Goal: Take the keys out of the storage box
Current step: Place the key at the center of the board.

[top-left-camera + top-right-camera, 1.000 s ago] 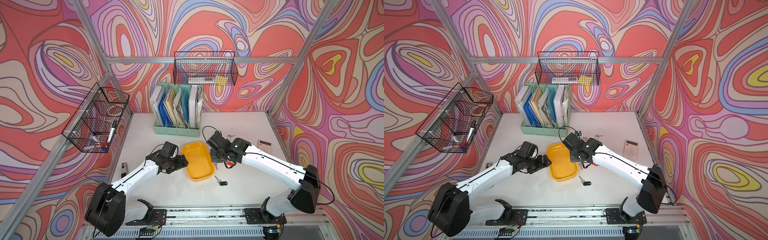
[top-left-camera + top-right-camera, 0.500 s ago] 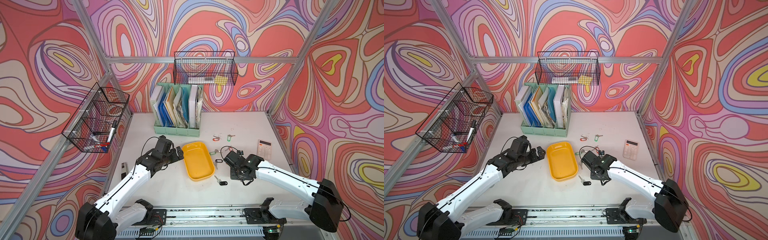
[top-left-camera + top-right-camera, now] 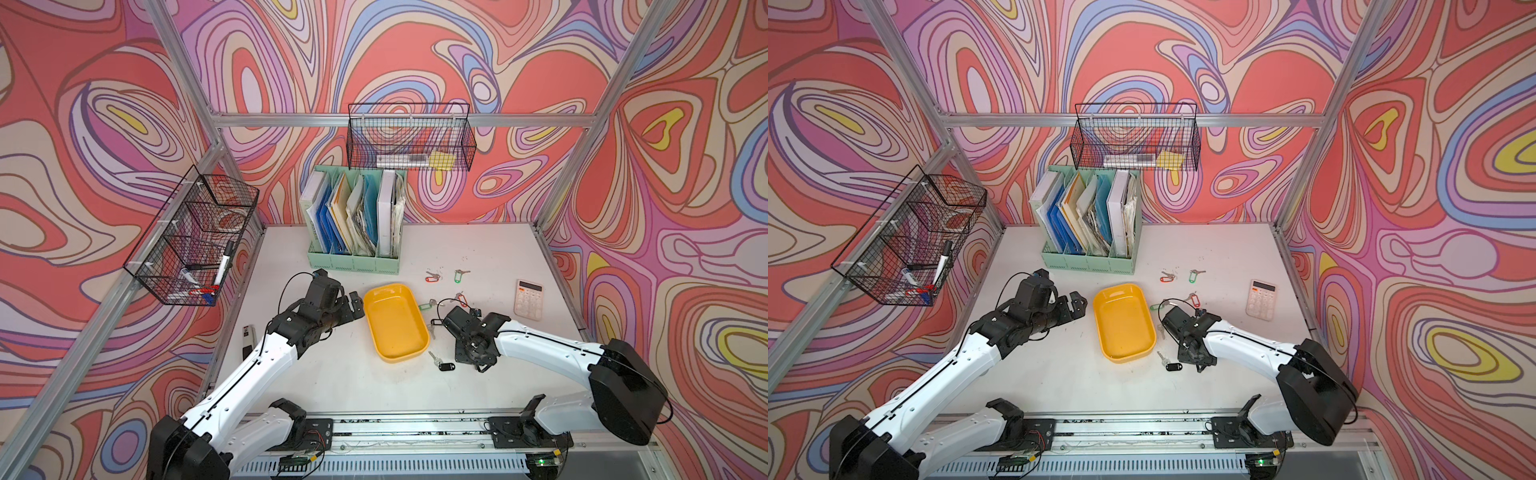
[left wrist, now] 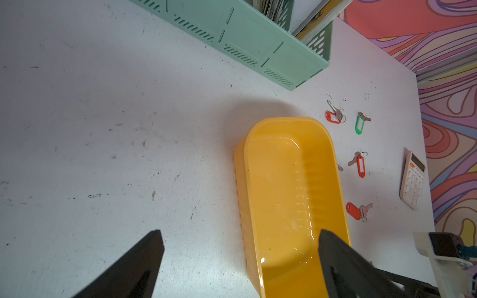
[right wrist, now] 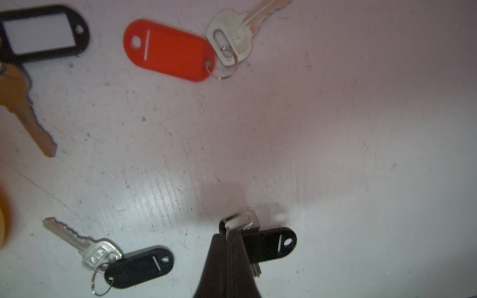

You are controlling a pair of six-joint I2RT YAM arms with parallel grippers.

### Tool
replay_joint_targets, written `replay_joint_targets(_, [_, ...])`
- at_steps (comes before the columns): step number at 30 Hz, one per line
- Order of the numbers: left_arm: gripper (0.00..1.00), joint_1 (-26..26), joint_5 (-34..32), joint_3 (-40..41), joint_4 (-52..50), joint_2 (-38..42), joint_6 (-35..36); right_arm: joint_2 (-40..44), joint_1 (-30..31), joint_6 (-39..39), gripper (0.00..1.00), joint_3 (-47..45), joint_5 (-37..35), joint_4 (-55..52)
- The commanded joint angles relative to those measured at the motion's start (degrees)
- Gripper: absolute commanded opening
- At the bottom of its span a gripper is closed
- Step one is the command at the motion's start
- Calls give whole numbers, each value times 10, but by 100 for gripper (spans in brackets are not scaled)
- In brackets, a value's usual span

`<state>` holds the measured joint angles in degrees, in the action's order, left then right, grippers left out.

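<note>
A black wire basket with markers hangs on the left wall. A mint green file organiser full of folders stands at the back of the white bench, and a pale calculator lies far right. The shallow yellow plastic storage box in the middle is empty. The small silver keys with oval tags lie scattered on the bench just right of it. The left fingers are spread wide just beside the box's left wall. The right fingers, pressed together, pinch a black-tagged key.

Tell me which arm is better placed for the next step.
Right, probably: the right gripper is shut on a black-tagged key over the table, outside the empty box, ready to release. The left gripper is open and empty.
</note>
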<state>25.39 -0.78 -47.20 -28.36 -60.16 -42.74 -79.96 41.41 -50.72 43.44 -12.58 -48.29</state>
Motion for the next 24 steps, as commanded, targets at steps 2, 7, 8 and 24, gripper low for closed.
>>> replay_joint_targets(2, [99, -6, -7, -16, -16, 3, 29, -10, -5, -13, 0, -12, -6, 18])
replay_joint_targets(7, [99, -11, -28, -30, -29, 19, 49, -2, -5, -7, 12, -3, -15, 5])
replay_joint_targets(8, [99, -13, -33, -35, -33, 22, 54, 3, -6, -4, 15, 5, -21, -1])
replay_joint_targets(24, [99, -27, -189, -71, 18, 101, 93, 150, -43, 116, 58, 143, -173, -31])
